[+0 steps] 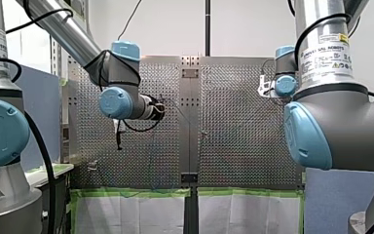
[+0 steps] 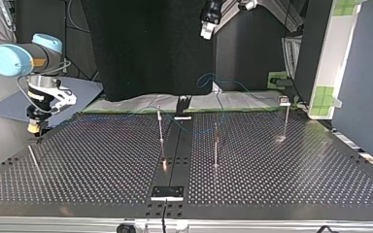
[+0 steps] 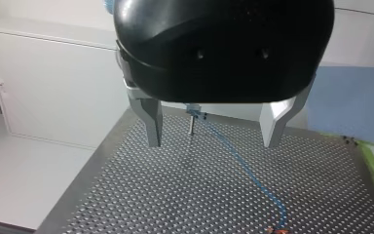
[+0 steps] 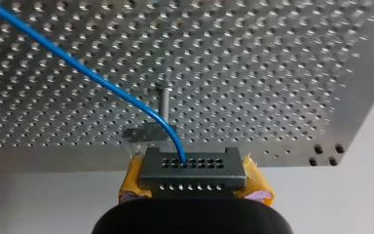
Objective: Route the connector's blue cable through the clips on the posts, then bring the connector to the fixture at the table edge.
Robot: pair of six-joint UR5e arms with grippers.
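My right gripper (image 4: 192, 184) is shut on the black connector (image 4: 192, 169), which sits between its yellow pads (image 4: 132, 184). The blue cable (image 4: 102, 80) leaves the connector's face and runs off over the perforated table. In the top view that gripper (image 2: 35, 128) hangs low over the table's left corner, near the arms' side. My left gripper (image 3: 213, 140) is open, its metal fingers (image 3: 152, 126) bare, high above the table (image 2: 207, 32). Ahead of it a post with a clip (image 3: 191, 121) carries the cable (image 3: 243, 168). The cable loops loosely (image 2: 209, 76) at the back.
Four thin posts (image 2: 161, 131) (image 2: 216, 145) (image 2: 286, 116) stand on the table. A black bracket (image 2: 182, 108) sits at the far middle edge and a plate fixture (image 2: 167, 192) at the near middle edge. One post stands at the top view's left.
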